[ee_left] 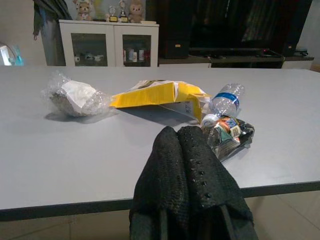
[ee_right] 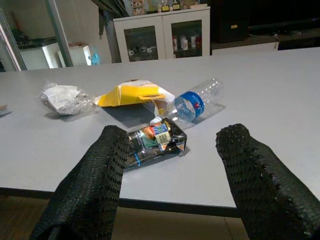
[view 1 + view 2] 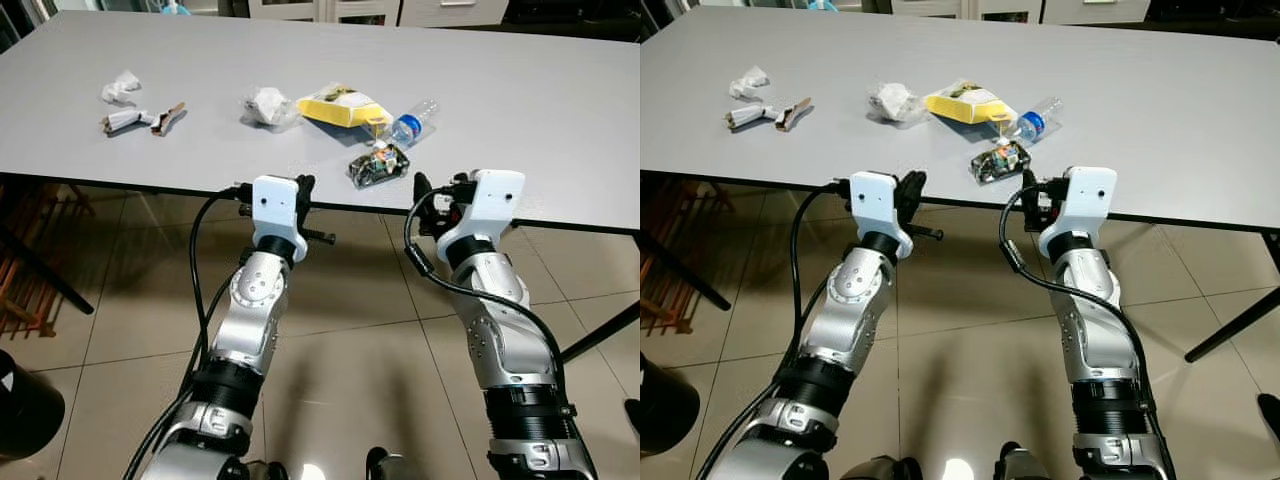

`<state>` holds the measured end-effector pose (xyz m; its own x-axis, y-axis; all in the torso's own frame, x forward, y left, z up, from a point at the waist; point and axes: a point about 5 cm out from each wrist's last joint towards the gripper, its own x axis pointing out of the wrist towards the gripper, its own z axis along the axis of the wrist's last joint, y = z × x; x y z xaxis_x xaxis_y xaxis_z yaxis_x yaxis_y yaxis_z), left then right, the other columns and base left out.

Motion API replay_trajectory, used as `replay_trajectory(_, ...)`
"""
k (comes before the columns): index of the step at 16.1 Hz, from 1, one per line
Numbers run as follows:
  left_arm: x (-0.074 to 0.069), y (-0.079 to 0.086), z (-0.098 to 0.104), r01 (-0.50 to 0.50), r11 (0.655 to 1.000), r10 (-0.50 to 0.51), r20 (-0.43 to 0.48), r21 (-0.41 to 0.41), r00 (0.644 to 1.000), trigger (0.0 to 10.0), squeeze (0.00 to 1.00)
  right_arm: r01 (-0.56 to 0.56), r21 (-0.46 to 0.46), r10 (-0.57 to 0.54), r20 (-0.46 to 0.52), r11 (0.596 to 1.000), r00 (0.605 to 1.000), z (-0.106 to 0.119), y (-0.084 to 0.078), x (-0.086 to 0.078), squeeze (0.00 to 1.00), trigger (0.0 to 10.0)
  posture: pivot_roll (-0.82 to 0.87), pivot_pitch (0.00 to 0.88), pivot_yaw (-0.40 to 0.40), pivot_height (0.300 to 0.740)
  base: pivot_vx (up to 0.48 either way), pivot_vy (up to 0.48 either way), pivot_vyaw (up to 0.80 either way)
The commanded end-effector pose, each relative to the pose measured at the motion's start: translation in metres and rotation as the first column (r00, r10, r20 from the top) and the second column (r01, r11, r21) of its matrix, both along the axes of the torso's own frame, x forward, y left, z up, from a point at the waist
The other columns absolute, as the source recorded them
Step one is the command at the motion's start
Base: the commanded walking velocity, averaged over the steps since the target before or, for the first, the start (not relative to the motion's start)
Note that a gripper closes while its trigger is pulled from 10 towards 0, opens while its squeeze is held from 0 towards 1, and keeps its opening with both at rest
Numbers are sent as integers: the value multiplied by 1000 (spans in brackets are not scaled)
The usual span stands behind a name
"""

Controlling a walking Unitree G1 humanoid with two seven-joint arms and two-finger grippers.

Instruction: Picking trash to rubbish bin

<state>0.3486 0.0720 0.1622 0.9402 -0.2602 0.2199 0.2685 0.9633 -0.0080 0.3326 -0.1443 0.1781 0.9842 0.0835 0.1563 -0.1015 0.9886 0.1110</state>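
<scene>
Right gripper [image 2: 172, 175] is held spread before the crinkled clear snack wrapper [image 3: 379, 166]; left gripper [image 1: 186, 165] is pressed together; nothing is grasped; all trash remains on the grey table [image 3: 560, 110].

Before us stands a grey table [image 3: 560, 110], and we count 6 bits of litter on it. Far left lie a crumpled white paper [image 3: 120, 88] and a torn brown-and-white wrapper [image 3: 140, 120]. Toward the middle sit a clear bag with white paper inside [image 3: 268, 106], a yellow carton [image 3: 343, 107] and a plastic bottle [image 3: 412, 122]. Nearest the table's near edge lies a crushed colourful packet [image 3: 379, 165].
</scene>
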Motion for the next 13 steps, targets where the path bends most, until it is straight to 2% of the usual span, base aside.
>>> replay_trajectory(1, 2, -2, 3, -10, 1000, 10, 11, 3, 1000, 10000, 0, -3, 1, 2, 16, 1000, 1000, 2, -1, 0, 0, 10000, -155, 72, 11, 740, 390, 0, 0)
replay_trajectory(13, 3, 4, 6, -37, 999, 37, 27, 11, 999, 10000, 0, -20, 8, 20, 6, 1000, 1000, 0, 6, 2, 0, 10000, -130, 98, 1, 740, 443, 0, 0)
